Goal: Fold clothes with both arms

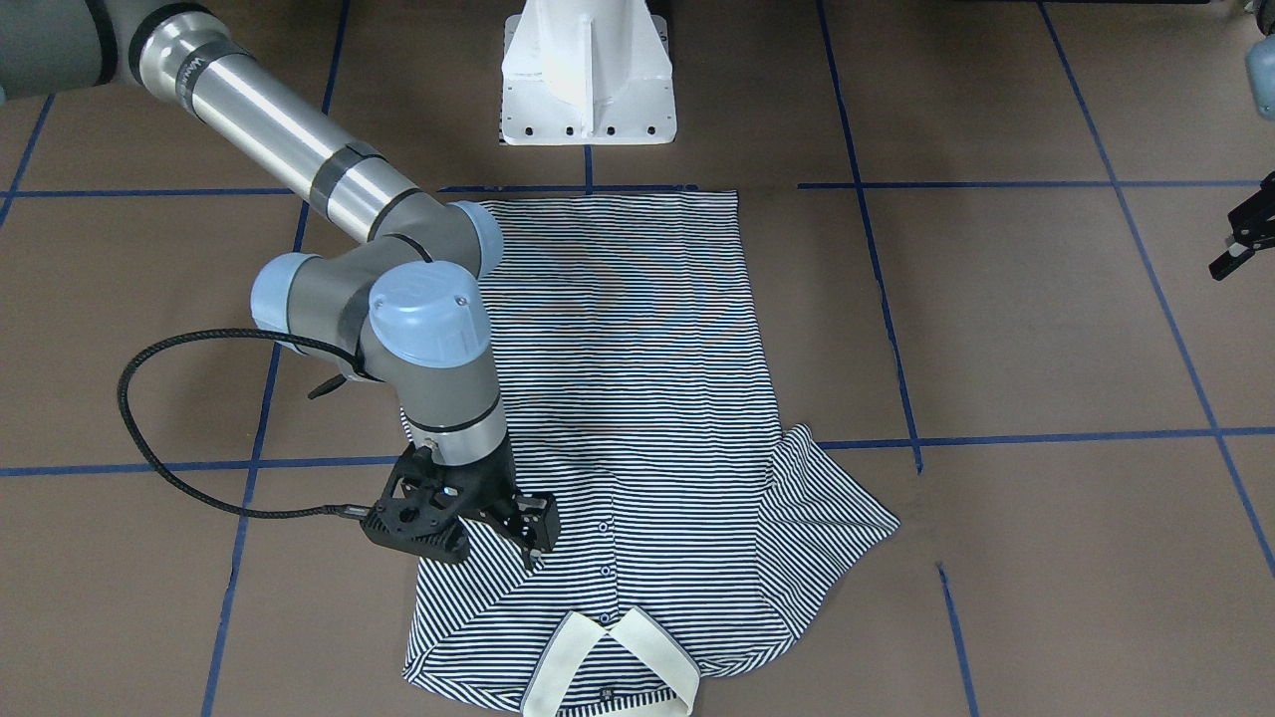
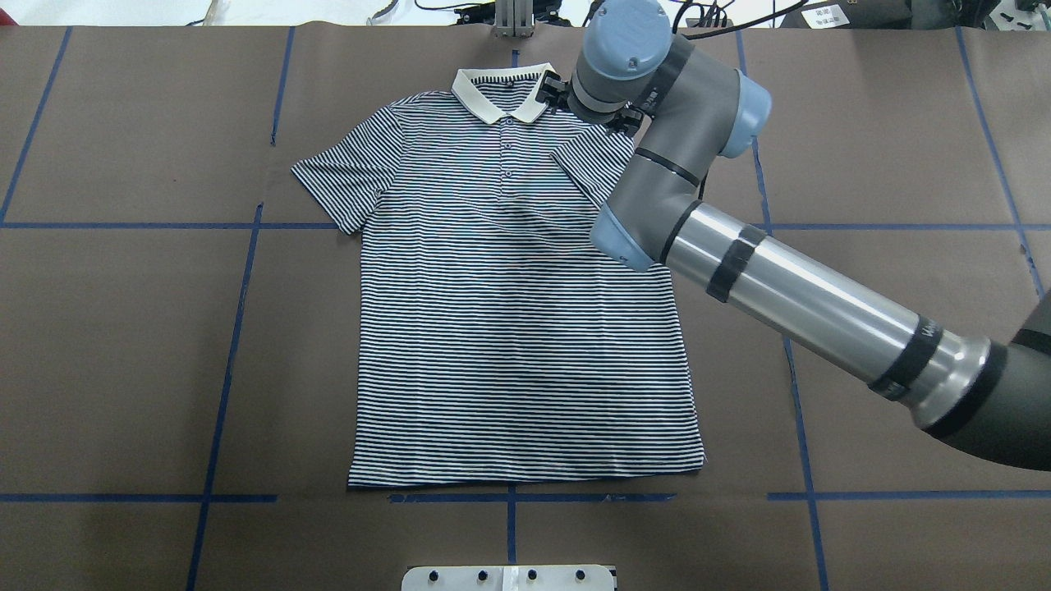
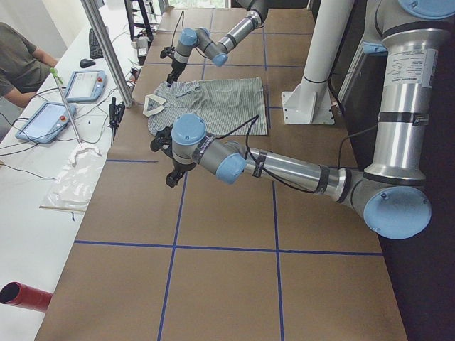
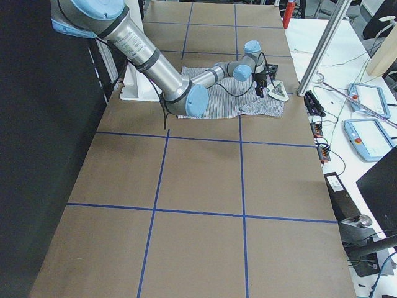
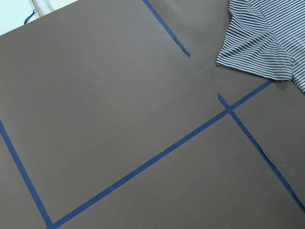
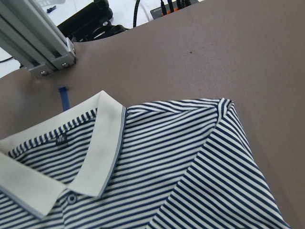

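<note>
The polo shirt lies face up and flat on the brown bench, roughly centred between the two arms. Its hem is nearest the white pedestal base and its cream collar points toward the far edge. The buttoned placket runs straight down from the collar. The sleeve on the robot's left is spread out sideways on the paper, while the sleeve on the robot's right is folded inward and rests on the chest beside the placket.

The right arm reaches diagonally across the bench, with its wrist above the shirt's right shoulder. The right gripper points down over the striped fabric just beside the folded sleeve, near the collar. Its jaws are opening, clear of the cloth. The right wrist view shows the collar, the shoulder seam and the folded sleeve lying smooth.

The left arm stretches high over bare bench well apart from the shirt. The left gripper hangs above a blue tape line, and the spacing of its jaws cannot be told. The left wrist view takes in only the edge of the spread sleeve.

A seated person is at a side table beyond the bench.
</note>
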You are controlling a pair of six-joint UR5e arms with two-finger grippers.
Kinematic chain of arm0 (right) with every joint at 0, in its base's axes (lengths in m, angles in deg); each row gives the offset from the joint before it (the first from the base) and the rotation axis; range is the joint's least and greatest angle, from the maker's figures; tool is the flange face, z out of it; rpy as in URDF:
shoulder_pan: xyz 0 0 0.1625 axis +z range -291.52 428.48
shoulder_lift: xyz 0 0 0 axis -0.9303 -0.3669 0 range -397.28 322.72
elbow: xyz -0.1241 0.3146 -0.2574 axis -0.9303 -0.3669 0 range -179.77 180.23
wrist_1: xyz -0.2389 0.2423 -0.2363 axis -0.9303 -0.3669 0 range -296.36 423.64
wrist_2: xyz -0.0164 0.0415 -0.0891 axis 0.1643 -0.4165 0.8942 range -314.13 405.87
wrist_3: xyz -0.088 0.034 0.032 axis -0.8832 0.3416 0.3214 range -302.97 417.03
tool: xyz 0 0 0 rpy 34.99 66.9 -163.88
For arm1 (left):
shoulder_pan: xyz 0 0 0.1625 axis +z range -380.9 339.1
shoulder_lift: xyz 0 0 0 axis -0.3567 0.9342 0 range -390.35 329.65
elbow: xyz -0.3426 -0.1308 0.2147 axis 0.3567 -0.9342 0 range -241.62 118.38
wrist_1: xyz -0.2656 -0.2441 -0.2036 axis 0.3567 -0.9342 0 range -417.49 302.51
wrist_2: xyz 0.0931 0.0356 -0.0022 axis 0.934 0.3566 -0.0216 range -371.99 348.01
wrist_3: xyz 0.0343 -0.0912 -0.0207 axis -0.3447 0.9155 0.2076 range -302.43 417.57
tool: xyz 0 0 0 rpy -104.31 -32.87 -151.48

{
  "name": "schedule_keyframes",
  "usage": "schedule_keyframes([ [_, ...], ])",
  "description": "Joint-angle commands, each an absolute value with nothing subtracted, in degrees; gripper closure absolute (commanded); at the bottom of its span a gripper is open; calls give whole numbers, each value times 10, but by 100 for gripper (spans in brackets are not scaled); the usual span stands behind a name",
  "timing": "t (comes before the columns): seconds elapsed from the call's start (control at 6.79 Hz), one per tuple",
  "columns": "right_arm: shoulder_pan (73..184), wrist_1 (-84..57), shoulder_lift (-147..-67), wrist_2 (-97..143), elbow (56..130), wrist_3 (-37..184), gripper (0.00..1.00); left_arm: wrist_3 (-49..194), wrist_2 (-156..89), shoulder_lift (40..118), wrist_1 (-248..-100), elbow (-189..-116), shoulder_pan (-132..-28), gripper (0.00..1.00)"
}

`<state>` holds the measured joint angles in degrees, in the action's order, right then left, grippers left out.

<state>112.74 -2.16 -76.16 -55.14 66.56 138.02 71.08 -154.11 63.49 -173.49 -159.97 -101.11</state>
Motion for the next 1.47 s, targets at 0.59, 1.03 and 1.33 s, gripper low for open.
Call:
schedule_keyframes([
  [0.59, 1136, -33, -975, -617, 976, 1383, 0, 1197, -1277, 952, -1763, -1280, -758, 18],
  [1.03, 1136, -31, -983, -615, 979, 1382, 0, 1195, -1260, 987, -1803, -1218, -740, 30],
  [1.33, 1135, -31, -983, -614, 979, 1383, 0, 1194, -1257, 988, -1804, -1215, -733, 34],
])
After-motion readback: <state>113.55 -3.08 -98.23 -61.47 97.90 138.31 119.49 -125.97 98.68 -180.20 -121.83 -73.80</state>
